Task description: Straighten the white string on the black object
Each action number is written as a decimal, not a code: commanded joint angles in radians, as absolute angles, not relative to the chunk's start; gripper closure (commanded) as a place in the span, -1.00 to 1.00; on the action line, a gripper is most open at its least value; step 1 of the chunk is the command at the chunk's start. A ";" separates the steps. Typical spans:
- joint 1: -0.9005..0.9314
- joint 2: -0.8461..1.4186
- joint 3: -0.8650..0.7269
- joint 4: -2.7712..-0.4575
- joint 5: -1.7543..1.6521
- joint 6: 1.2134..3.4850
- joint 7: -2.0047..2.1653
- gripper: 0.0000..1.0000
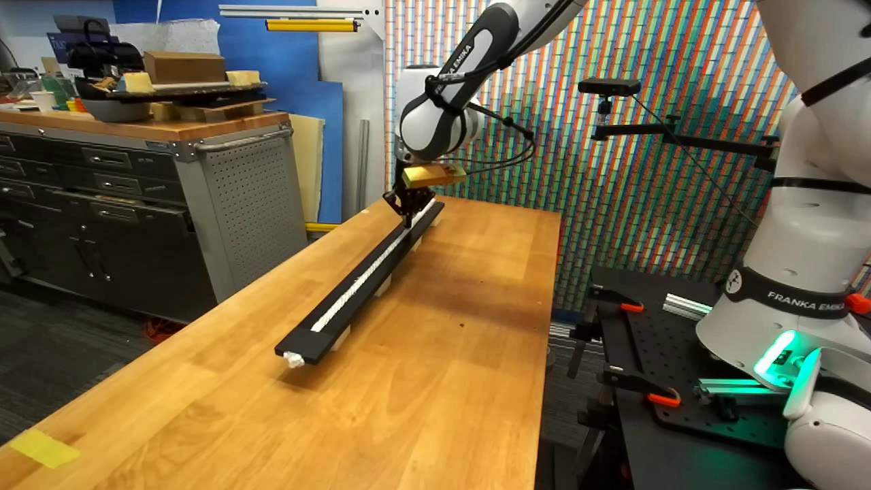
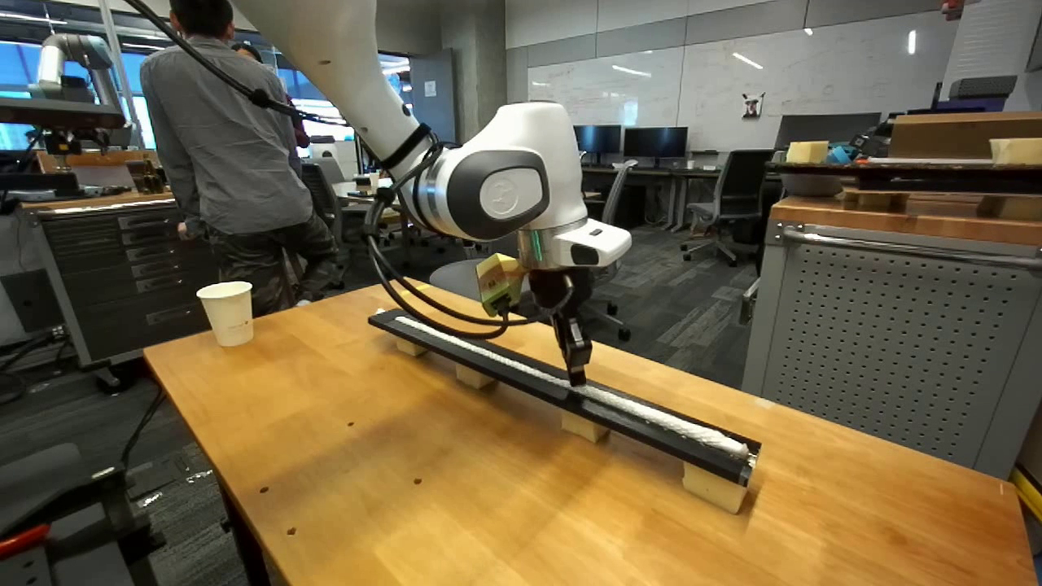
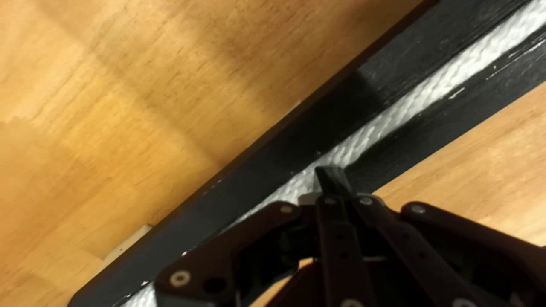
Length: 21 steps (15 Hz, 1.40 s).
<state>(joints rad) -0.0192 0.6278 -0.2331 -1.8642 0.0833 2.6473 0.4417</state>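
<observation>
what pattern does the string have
The string is white with slanting ridges, seen best in the wrist view.

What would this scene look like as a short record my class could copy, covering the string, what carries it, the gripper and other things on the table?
string: white, lies straight along the top of the bar
bar: black, long, narrow, raised off the table
blocks: wooden, under the bar, four visible in an exterior view
gripper: pointing down, jaws look closed, at the string; contact unclear
cup: white, upright, near a table corner
tape: yellow, flat on the table
</observation>
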 commanded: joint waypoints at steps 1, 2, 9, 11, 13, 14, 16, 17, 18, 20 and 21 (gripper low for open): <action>-0.027 0.628 -0.242 -1.858 0.086 2.662 0.453 1.00; -0.027 0.632 -0.244 -1.857 0.084 2.659 0.454 1.00; -0.025 0.690 -0.253 -1.803 0.078 2.625 0.469 1.00; -0.026 0.689 -0.256 -1.798 0.078 2.617 0.474 1.00; -0.029 0.678 -0.255 -1.809 0.081 2.622 0.473 1.00; -0.030 0.671 -0.255 -1.816 0.082 2.627 0.473 1.00; -0.032 0.659 -0.256 -1.829 0.084 2.639 0.475 1.00; -0.036 0.653 -0.254 -1.834 0.088 2.644 0.474 1.00; -0.037 0.651 -0.256 -1.835 0.090 2.648 0.477 1.00; -0.046 0.644 -0.255 -1.837 0.099 2.655 0.478 1.00; -0.049 0.640 -0.255 -1.839 0.102 2.658 0.478 1.00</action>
